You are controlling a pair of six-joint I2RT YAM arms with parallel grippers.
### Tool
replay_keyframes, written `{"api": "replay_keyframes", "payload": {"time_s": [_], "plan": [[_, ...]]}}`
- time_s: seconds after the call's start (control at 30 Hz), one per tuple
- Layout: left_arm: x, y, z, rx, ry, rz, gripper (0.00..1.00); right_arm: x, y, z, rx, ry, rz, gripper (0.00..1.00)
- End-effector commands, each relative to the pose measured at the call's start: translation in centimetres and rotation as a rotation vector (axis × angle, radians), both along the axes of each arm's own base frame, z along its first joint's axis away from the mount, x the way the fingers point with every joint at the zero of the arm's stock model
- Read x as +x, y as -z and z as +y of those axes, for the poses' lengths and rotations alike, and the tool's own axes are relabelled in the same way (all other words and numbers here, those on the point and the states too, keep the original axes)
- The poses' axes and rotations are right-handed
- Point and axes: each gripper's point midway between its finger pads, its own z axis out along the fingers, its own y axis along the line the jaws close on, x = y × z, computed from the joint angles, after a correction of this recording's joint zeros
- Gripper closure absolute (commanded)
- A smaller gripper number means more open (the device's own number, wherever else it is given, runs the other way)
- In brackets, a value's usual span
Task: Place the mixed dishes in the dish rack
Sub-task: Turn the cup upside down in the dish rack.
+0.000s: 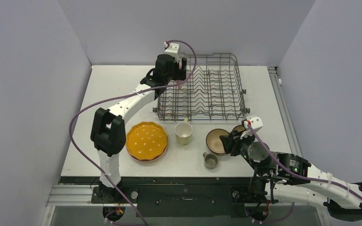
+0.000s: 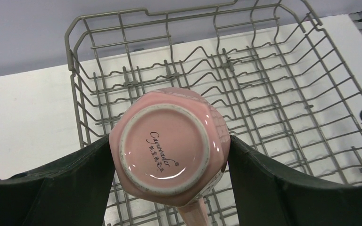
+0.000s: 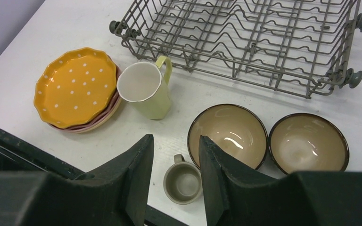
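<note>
Crockery is sitting on the desk in front of the dish rack, between it and the arm bases. The orange white-dotted scalloped plate is lying on top of the pink plate, whose rim is peeking out underneath. Just beside that stack the pale yellow mug is standing upright, its handle pointing towards the rack. The first brown bowl and the second brown bowl are resting mouth-up just beside each other, tan insides showing. The small grey-olive cup is standing upright near the first bowl, on the side closer to the arms.

The left fingers are pressing on either side of the pink mug and gripping it upside down, so its base is facing the wrist camera. The mug is hanging over the left part of the rack, above the rows of tines; whether it is touching the wire cannot be told.

The right fingers are hovering high over the desk by the brown bowls, parted by a narrow gap and gripping nothing.
</note>
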Motion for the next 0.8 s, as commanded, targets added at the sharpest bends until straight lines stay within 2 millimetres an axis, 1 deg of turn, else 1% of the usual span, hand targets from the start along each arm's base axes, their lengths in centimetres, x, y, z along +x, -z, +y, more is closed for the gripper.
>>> {"api": "replay_keyframes", "payload": {"time_s": [0.0, 0.17, 0.2, 0.23, 0.27, 0.3, 0.33, 0.37, 0.4, 0.43, 0.5, 0.53, 0.57, 0.6, 0.63, 0.77], "plan": [[3.0, -6.9, 1.0, -0.04, -0.055, -0.177, 1.0, 0.0, 0.7, 1.3, -0.002, -0.029, 0.007, 0.64], [5.3, -5.4, 1.1, -0.027, -0.07, -0.165, 1.0, 0.0, 1.3, 1.6, 0.002, -0.032, 0.016, 0.64], [5.7, -4.1, 1.1, -0.009, -0.072, -0.14, 1.0, 0.0, 1.5, 1.7, 0.005, -0.028, 0.018, 0.64], [5.9, -4.3, 1.2, 0.001, -0.078, -0.144, 1.0, 0.1, 1.5, 1.6, 0.008, -0.021, 0.018, 0.64], [6.3, -3.0, 1.2, 0.023, -0.082, -0.123, 1.0, 0.1, 1.7, 1.6, 0.019, -0.017, 0.02, 0.64], [6.7, -3.4, 1.5, 0.034, -0.098, -0.133, 1.0, 0.1, 1.7, 1.6, 0.028, -0.014, 0.023, 0.64], [7.3, -1.9, 1.8, 0.059, -0.114, -0.107, 1.0, 0.1, 1.9, 1.7, 0.036, -0.012, 0.023, 0.64], [7.6, -2.4, 1.9, 0.063, -0.121, -0.117, 1.0, 0.1, 2.0, 1.7, 0.044, -0.011, 0.025, 0.64], [8.1, -1.0, 2.2, 0.084, -0.131, -0.093, 1.0, 0.1, 2.1, 1.8, 0.05, -0.01, 0.025, 0.64], [8.4, -1.4, 2.2, 0.088, -0.136, -0.102, 1.0, 0.1, 2.2, 1.9, 0.053, -0.01, 0.027, 0.64], [9.2, -0.7, 2.4, 0.101, -0.145, -0.097, 1.0, 0.2, 2.4, 2.0, 0.055, -0.008, 0.031, 0.64], [9.5, 0.4, 2.5, 0.112, -0.146, -0.078, 1.0, 0.2, 2.6, 2.1, 0.053, -0.007, 0.033, 0.64], [9.8, 0.0, 2.5, 0.108, -0.148, -0.086, 1.0, 0.2, 2.7, 2.2, 0.053, -0.009, 0.034, 0.64], [10.1, 1.0, 2.5, 0.118, -0.145, -0.071, 1.0, 0.3, 2.8, 2.4, 0.052, -0.009, 0.035, 0.64], [10.3, 0.7, 2.4, 0.118, -0.144, -0.077, 1.0, 0.3, 3.0, 2.5, 0.048, -0.01, 0.036, 0.64], [10.9, 2.1, 2.3, 0.137, -0.143, -0.061, 1.0, 0.4, 3.6, 3.3, 0.045, -0.018, 0.047, 0.64]]}}
